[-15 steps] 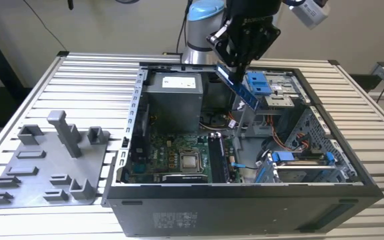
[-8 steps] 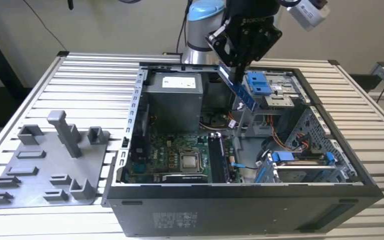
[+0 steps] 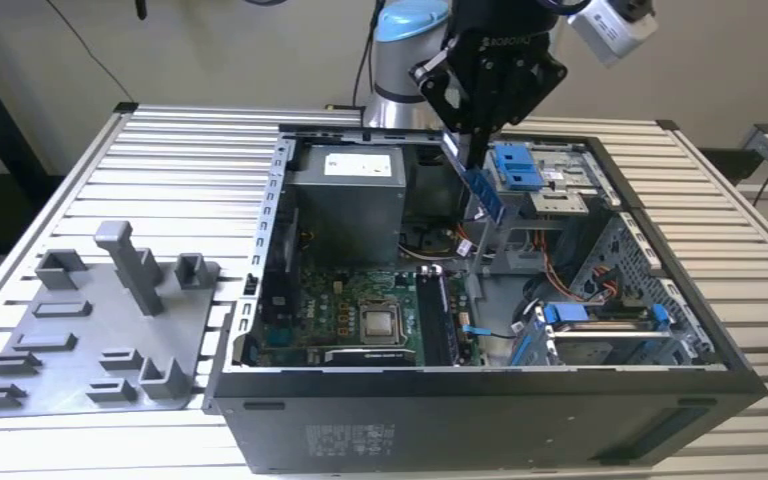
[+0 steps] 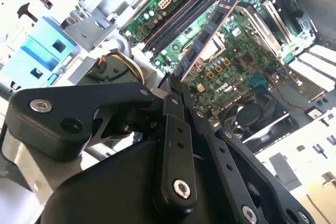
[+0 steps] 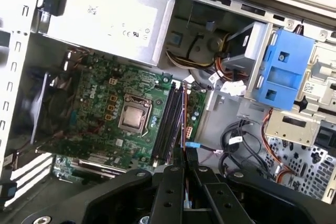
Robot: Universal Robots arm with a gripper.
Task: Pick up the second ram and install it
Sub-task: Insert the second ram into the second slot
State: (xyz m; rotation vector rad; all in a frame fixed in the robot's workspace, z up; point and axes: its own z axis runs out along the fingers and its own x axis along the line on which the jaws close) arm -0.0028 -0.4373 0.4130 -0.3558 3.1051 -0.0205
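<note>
My gripper (image 3: 472,135) hangs over the open computer case (image 3: 491,395), shut on the second ram (image 3: 482,188). The stick is a thin blue board that points down from the fingers into the case. In the second wrist view the ram (image 4: 207,38) reaches out from the gripper (image 4: 176,92) over the green motherboard (image 4: 247,51), still above it. The long black memory slots (image 4: 181,18) lie beside it on the board. In the first wrist view the stick (image 5: 184,121) appears edge-on, next to the slots (image 5: 167,121), in front of the gripper (image 5: 186,169).
Inside the case are a grey power supply (image 3: 347,205), blue drive brackets (image 3: 518,167), loose cables (image 5: 236,145) and a processor socket (image 3: 381,322). A grey fixture plate (image 3: 97,335) with upright posts lies on the slatted table (image 3: 171,150) at the exterior view's left.
</note>
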